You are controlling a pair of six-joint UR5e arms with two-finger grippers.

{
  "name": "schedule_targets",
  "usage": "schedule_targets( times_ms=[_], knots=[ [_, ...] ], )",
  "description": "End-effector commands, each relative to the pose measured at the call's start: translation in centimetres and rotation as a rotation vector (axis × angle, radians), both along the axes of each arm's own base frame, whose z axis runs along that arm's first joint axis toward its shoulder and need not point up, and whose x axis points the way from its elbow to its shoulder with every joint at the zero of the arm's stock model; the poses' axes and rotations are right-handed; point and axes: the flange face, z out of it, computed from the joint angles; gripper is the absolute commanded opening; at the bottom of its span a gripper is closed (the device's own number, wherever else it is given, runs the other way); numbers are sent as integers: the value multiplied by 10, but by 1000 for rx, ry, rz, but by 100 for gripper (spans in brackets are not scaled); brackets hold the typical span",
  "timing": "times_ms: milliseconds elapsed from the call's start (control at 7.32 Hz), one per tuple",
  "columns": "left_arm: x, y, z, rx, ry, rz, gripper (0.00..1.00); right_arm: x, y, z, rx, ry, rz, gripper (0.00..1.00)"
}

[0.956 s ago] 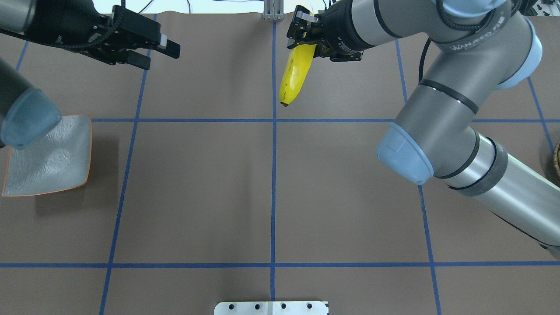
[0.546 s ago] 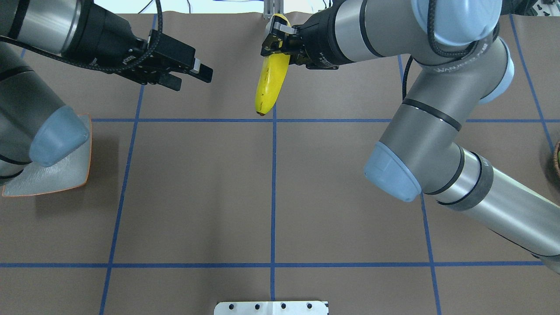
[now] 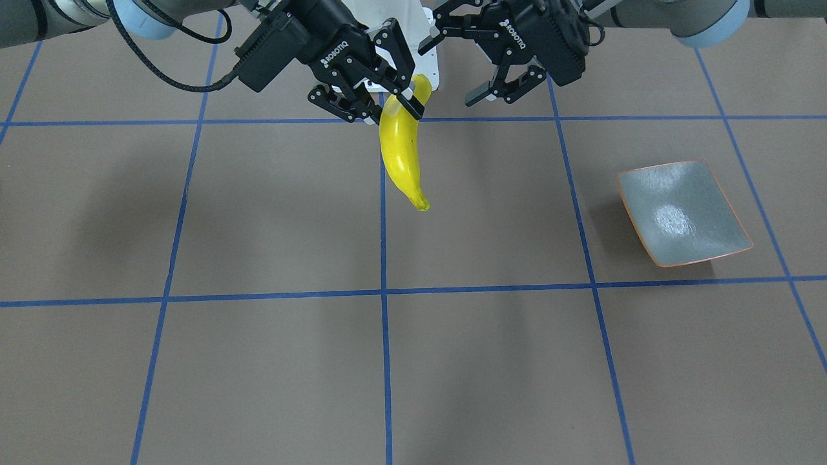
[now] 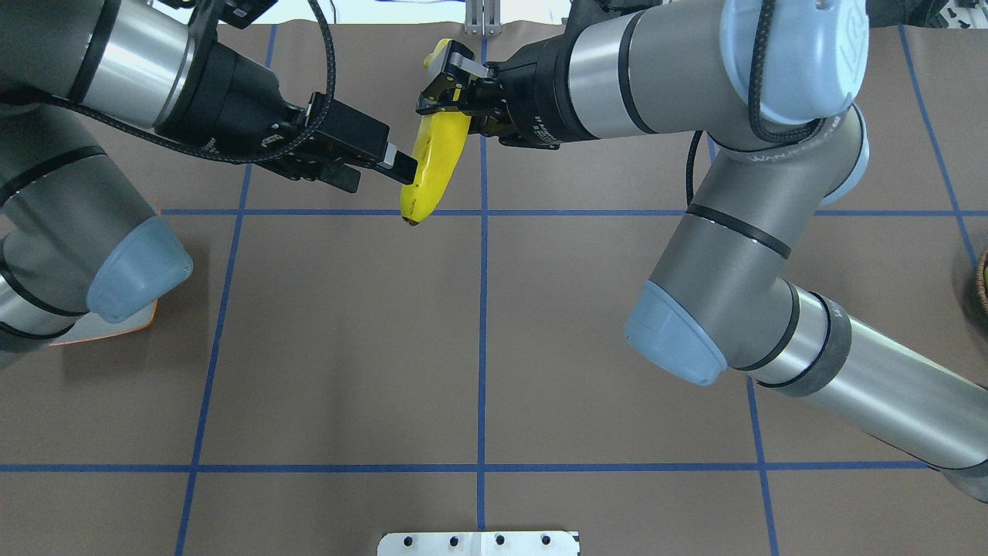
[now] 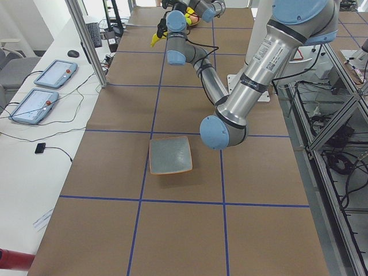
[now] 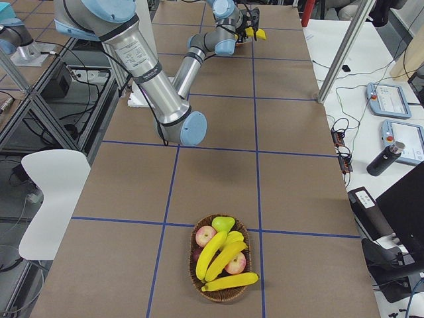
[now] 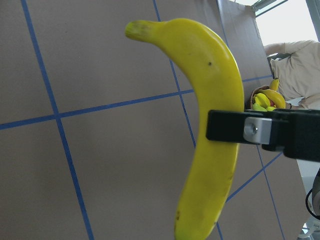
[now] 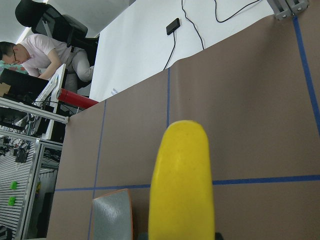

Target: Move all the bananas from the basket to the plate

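Observation:
My right gripper (image 4: pixel 449 86) is shut on a yellow banana (image 4: pixel 432 162), which hangs above the table at the far middle (image 3: pixel 400 155). My left gripper (image 4: pixel 382 177) is open beside it; one finger (image 7: pixel 250 132) of my right gripper crosses in front of the banana (image 7: pixel 210 100) in the left wrist view. In the front view the left gripper (image 3: pixel 455 68) stands just apart from the right gripper (image 3: pixel 393 103). The grey-green plate (image 3: pixel 681 213) with an orange rim is empty; overhead my left arm hides most of it. The basket (image 6: pixel 191 265) holds three bananas (image 6: pixel 222 258).
The basket also holds apples (image 6: pixel 205 235) and a pear. It stands far off on my right, only its edge (image 4: pixel 982 282) showing overhead. A white mounting plate (image 4: pixel 478 543) sits at the near table edge. Blue tape lines grid the brown table.
My right gripper has carried the banana leftward. My left gripper has moved right, up to the banana, staying open. My left arm now covers most of the plate overhead.

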Motion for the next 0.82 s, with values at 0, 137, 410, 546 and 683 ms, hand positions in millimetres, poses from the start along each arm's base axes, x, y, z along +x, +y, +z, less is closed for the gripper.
schedule_targets(
  times_ms=[0, 137, 410, 546, 683],
  knots=[
    [7, 7, -3, 22, 18, 18, 100, -10, 8, 0, -58, -17, -22, 0],
    [9, 8, -2, 22, 17, 21, 100, -12, 12, 0, -57, -18, -33, 0],
    [9, 7, -2, 24, 16, 21, 99, -12, 15, -2, -54, -24, -42, 0],
    [10, 7, -1, 37, 27, 23, 99, -10, 17, -5, -48, -31, -44, 0],
    [14, 8, 1, 47, 36, 30, 99, -7, 20, -8, -41, -41, -44, 0]
  ],
)
